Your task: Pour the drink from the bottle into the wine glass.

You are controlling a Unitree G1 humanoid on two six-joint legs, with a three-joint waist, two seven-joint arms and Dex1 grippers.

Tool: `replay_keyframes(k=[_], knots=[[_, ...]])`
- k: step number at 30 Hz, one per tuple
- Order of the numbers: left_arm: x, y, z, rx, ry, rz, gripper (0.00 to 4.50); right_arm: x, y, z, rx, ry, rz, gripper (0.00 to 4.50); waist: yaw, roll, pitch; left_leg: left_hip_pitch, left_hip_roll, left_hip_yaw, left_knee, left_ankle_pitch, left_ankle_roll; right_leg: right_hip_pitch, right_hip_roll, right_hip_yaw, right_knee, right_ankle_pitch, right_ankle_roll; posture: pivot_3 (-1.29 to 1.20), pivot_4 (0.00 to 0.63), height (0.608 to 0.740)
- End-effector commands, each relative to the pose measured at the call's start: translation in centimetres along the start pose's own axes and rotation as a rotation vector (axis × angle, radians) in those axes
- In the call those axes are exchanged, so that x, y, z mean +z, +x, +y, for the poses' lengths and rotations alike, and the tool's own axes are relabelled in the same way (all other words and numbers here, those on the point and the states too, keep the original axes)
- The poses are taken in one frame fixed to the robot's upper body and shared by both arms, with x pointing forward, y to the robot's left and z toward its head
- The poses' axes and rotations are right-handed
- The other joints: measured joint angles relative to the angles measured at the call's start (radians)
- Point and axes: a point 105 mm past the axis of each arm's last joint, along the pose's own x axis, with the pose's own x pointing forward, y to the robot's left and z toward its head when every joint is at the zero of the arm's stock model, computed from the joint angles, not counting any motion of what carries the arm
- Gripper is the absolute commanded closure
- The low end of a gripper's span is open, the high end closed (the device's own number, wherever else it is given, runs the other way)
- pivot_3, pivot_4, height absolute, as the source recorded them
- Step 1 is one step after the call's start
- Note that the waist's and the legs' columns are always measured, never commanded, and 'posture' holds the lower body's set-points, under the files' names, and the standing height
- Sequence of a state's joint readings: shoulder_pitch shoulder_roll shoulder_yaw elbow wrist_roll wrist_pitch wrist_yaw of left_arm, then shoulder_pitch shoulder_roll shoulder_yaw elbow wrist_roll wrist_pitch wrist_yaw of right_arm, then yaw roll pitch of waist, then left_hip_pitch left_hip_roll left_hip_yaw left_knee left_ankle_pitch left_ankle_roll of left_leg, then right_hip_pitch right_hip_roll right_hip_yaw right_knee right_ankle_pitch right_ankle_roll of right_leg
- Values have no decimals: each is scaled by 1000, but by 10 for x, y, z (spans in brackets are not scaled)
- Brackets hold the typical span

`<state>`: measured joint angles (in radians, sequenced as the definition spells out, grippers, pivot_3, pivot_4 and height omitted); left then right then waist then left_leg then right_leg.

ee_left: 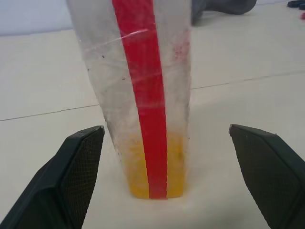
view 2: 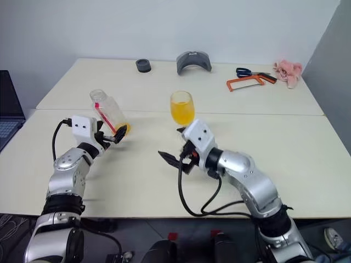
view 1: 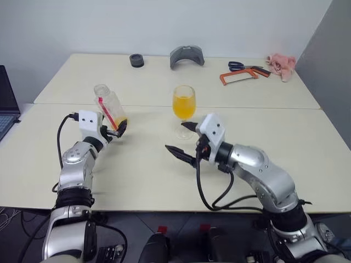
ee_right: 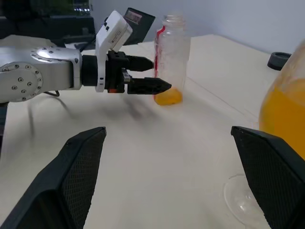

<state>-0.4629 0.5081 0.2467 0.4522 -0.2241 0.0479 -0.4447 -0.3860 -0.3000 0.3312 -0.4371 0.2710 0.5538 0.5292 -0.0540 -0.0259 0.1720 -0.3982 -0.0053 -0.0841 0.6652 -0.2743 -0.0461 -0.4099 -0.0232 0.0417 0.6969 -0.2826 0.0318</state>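
The bottle (view 1: 109, 106) stands on the cream table (view 1: 137, 175) at the left, clear with a red stripe and an open mouth. A little orange drink (ee_left: 155, 176) lies at its bottom. My left gripper (view 1: 117, 130) is open, its fingers (ee_left: 78, 162) apart on either side of the bottle's base without touching it. The wine glass (view 1: 184, 103) stands at the table's middle, its bowl well filled with orange drink (view 2: 182, 112). My right gripper (view 1: 179, 138) is open just in front of the glass's foot (ee_right: 243, 200), with nothing between its fingers.
Along the far side of the table lie a black ring (view 1: 136, 60), a grey curved piece (view 1: 186, 56), blue-handled scissors (view 1: 237, 66), an orange hacksaw (view 1: 244, 76) and a pink cloth (view 1: 281, 64). A laptop (view 1: 5, 107) sits at the left edge.
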Motion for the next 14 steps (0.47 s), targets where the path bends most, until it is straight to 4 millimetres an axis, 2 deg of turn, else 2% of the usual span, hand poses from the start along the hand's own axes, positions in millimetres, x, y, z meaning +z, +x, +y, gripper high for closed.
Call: replay_keyframes(k=[1, 3, 6, 8, 11, 14], knots=[[10, -13, 5, 51, 35, -20, 13, -9, -11, -5, -58, -27, -40, 0, 1, 0, 0, 0, 0, 0, 0, 0, 0, 0, 0, 0, 0, 0, 0, 0, 150, 740], [8, -25, 2, 63, 51, -35, 13, -25, -22, -14, -151, -10, -28, 0, 2, 0, 0, 1, 1, 0, 0, 0, 0, 1, 0, 1, 0, 0, 0, 0, 150, 740], [2, -41, -1, 85, 60, -32, 13, -43, -44, -36, -396, -22, -62, 0, 7, 0, 0, 2, 1, 1, -1, 0, 0, 2, 0, 1, 0, 0, 0, 0, 150, 740], [-1, -48, -2, 100, 47, -31, 13, -55, -57, -44, -516, -1, -72, 0, 12, 0, 0, 2, 1, 1, -1, 0, 0, 2, 0, 1, 0, 0, 0, 0, 150, 740], [-2, -55, -6, 99, 58, -41, 13, -70, -73, -46, -618, 5, -77, 0, 17, 0, 0, 3, 1, 1, -1, 0, 0, 3, 0, 1, -1, 0, 0, 0, 150, 740], [0, -57, -6, 96, 49, -61, 13, -78, -79, -44, -643, 6, -80, 0, 17, 0, 0, 5, 1, 3, -1, 0, 0, 4, 0, 2, -1, 0, 0, 0, 150, 740]])
